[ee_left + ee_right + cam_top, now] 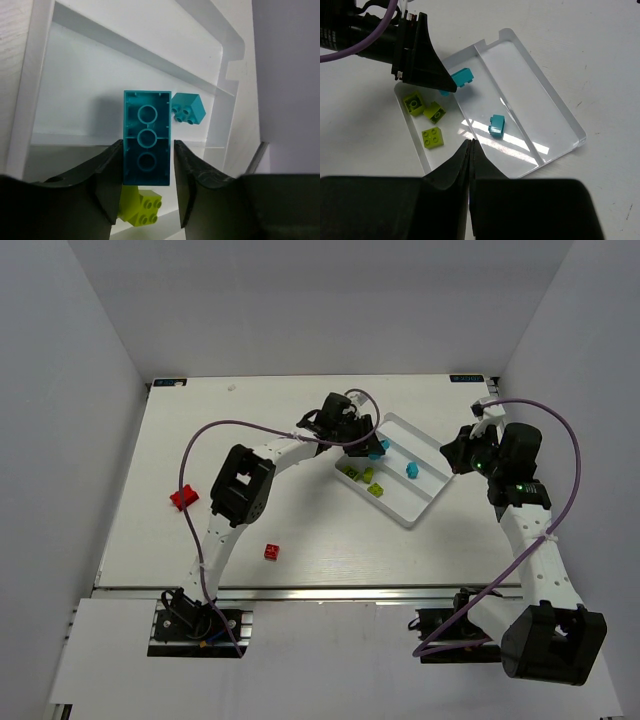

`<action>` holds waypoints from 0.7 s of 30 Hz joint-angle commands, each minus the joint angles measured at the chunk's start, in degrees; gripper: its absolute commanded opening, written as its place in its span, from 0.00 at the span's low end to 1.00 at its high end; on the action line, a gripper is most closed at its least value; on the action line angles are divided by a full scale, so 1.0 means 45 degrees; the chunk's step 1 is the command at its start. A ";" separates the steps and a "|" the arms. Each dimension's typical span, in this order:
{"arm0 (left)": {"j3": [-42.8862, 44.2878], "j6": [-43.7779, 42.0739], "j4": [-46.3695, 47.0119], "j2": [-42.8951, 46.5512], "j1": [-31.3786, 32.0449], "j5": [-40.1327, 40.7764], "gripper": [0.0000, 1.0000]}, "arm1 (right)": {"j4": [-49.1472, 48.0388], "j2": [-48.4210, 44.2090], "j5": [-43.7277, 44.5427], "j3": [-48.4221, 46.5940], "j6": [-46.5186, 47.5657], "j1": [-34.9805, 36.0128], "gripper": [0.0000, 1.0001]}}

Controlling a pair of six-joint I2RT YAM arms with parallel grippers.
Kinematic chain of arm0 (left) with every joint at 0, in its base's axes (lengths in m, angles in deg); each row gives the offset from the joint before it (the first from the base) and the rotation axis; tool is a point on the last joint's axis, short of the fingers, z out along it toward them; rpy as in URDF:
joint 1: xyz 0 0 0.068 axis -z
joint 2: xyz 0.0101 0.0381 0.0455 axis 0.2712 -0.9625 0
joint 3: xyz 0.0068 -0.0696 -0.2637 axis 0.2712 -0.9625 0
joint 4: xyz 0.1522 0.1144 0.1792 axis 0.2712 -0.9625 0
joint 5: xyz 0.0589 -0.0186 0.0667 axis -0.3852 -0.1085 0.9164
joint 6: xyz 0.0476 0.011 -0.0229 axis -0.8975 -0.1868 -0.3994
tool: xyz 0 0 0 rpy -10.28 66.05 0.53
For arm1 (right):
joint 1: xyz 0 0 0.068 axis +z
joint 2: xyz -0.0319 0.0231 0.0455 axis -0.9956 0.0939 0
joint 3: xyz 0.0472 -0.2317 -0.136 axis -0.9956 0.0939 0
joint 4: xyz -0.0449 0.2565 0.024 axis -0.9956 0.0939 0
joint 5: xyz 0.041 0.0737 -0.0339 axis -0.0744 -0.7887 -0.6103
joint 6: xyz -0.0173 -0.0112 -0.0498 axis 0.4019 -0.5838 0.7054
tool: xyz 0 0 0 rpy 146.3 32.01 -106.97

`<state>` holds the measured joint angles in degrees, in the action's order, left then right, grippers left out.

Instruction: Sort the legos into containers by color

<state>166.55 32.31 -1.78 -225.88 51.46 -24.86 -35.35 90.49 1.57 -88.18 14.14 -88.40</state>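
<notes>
The white tray (420, 445) lies tilted at centre right. Three lime green legos (366, 475) lie in its left compartment. One small cyan lego (410, 469) lies in the middle compartment, and the right compartment holds nothing. My left gripper (365, 448) is shut on a long cyan lego (147, 135) and holds it by one end over the tray's far end, above the middle compartment. The small cyan lego (188, 108) and a green one (142, 207) show below it. Two red legos (183, 498) (271, 552) lie on the table at left. My right gripper (471, 142) is shut and empty, beside the tray's right side.
The tray (555, 105) shows almost whole in the right wrist view, with the left arm's black fingers (427, 65) over its far left corner. White walls close in the table on three sides. A purple cable loops above each arm.
</notes>
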 commanded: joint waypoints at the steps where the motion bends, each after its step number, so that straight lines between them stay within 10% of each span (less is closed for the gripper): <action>1: 0.0704 0.0365 0.0064 0.0304 -0.0029 0.0496 0.54 | -0.0593 -0.0211 -0.0466 0.0135 -0.0106 -0.0095 0.02; 13: 0.1740 0.0561 0.0025 0.0690 -0.0029 0.0496 0.66 | -0.0418 -0.0230 -0.1827 0.0194 0.0263 -0.0290 0.19; 16: 0.1039 0.0210 0.0182 0.2325 -0.0164 0.0808 0.46 | 0.0323 -0.0211 -0.5603 0.0272 0.2505 -0.0232 0.62; 17: 0.0707 0.0112 0.0143 0.2837 -0.0320 0.1195 0.20 | 0.0461 -0.0191 -0.6764 0.0562 0.3052 -0.0193 0.70; 21: -0.2077 -0.1776 -0.1629 0.6194 -0.0439 0.3888 0.00 | 0.2857 0.0082 -1.0523 0.0487 0.6488 0.0701 0.72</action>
<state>162.44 31.02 -4.69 -214.08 50.63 -16.62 -30.52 90.58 -28.07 -85.88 29.74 -88.10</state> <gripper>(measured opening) 0.019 0.721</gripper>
